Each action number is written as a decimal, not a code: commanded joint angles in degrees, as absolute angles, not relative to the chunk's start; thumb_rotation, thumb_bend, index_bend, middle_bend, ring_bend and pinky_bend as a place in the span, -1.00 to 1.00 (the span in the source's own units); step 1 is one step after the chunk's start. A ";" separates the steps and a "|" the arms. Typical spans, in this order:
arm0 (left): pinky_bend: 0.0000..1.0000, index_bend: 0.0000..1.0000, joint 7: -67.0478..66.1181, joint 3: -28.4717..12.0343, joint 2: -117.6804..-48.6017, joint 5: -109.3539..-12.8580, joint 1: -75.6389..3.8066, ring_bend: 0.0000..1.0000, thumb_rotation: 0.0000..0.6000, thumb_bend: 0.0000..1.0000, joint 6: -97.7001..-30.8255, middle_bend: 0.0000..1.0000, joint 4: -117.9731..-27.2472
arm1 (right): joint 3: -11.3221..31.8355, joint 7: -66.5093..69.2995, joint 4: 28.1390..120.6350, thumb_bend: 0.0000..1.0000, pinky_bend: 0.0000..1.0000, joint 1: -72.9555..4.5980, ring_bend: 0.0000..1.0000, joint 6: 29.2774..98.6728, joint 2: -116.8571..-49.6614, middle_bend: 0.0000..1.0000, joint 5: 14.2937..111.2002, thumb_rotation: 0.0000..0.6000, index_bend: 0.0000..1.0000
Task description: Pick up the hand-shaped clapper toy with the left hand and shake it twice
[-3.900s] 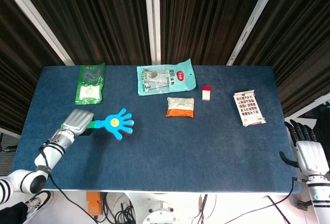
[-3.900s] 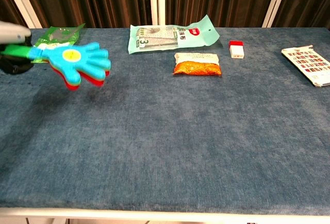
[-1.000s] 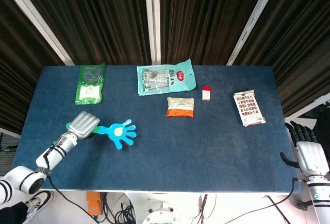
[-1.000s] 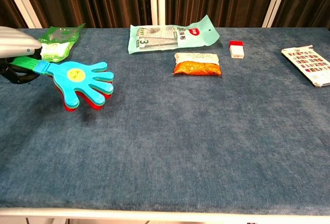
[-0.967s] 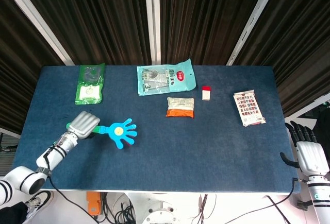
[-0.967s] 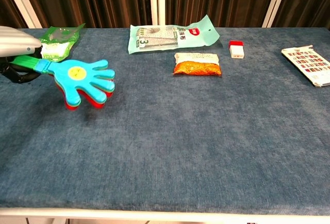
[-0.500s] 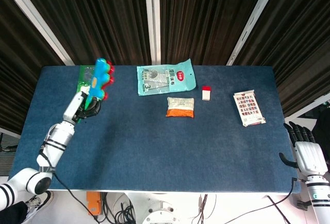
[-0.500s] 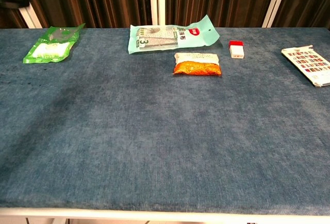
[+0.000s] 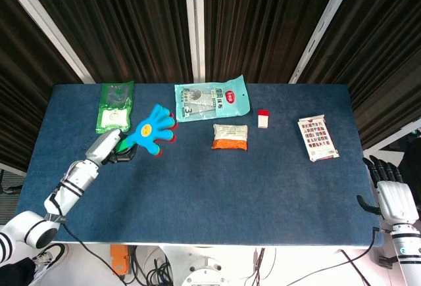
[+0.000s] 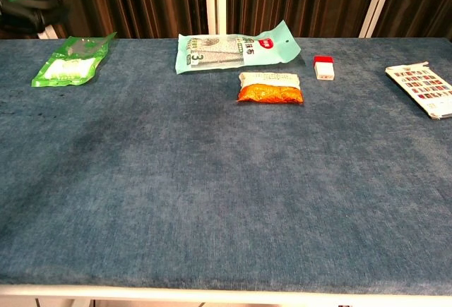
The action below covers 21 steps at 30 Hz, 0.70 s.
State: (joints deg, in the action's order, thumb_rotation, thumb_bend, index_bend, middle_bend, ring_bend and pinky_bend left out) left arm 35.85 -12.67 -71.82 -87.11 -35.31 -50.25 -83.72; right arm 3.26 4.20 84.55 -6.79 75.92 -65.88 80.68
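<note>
Above the dark blue cloth table (image 9: 197, 187), my left hand (image 9: 105, 146) grips the green handle of the blue plastic hand-shaped clapper toy (image 9: 152, 130), raised near the green packet (image 9: 114, 107), while my right hand (image 9: 393, 194) hangs open off the table's edge.

Left hand (image 9: 107, 146) was silver-grey with dark fingers, on a white segmented forearm ringed in black, black cable alongside. Right hand (image 9: 393, 190) was white with black fingers.
</note>
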 commanded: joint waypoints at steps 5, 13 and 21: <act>1.00 1.00 -13.24 -5.52 -73.78 -78.86 -38.75 1.00 1.00 0.79 -36.80 1.00 -81.53 | 3.30 4.82 83.94 -0.56 -1.00 -6.71 -1.00 75.77 -65.98 -1.00 80.44 1.00 -1.00; 1.00 1.00 2.11 -9.37 -74.44 -75.19 -39.05 1.00 1.00 0.79 -37.50 1.00 -85.53 | 3.28 4.53 83.98 -0.56 -1.00 -6.98 -1.00 75.35 -66.26 -1.00 80.52 1.00 -1.00; 1.00 1.00 9.10 -9.88 -78.17 -77.85 -42.12 1.00 1.00 0.79 -37.18 1.00 -82.88 | 3.34 4.36 83.96 -0.56 -1.00 -7.15 -1.00 75.06 -66.28 -1.00 80.35 1.00 -1.00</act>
